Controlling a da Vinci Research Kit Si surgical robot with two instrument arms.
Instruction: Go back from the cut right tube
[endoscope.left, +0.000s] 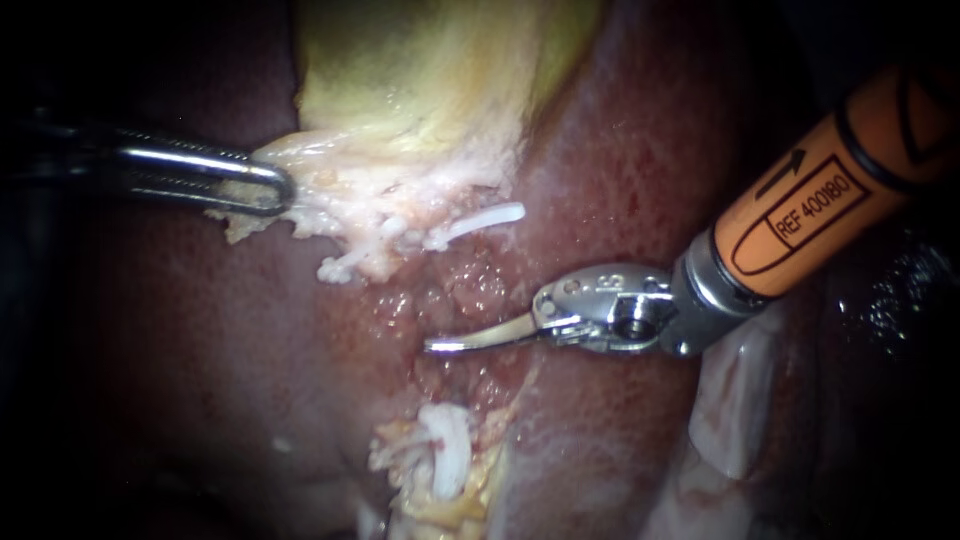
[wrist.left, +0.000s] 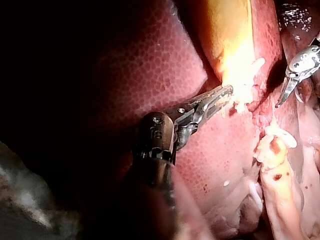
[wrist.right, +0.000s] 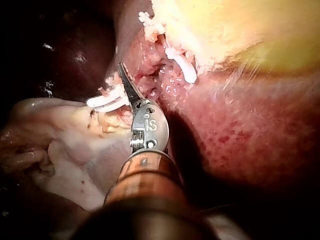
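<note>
Cut right tube (endoscope.left: 452, 232) lay in 2 parts w/ a gap btw them: upper end under the gallbladder (endoscope.left: 430, 70), lower stump (endoscope.left: 430, 505) further down the liver (endoscope.left: 640, 150). Right instrument (endoscope.left: 445, 345) sat in that gap, claw closed, holding nothing. Left instrument (endoscope.left: 270, 188): claw clamped on the gallbladder's pale edge. Tube prob. soft, slick, easily torn near clips. Backing off needed no hold; if one were, best clear of clips. Count: 2 instruments, 2 tube ends, 1 long white clip (endoscope.left: 495, 214) above, clip bunch (endoscope.left: 447, 455) below, no. unclear.
</note>
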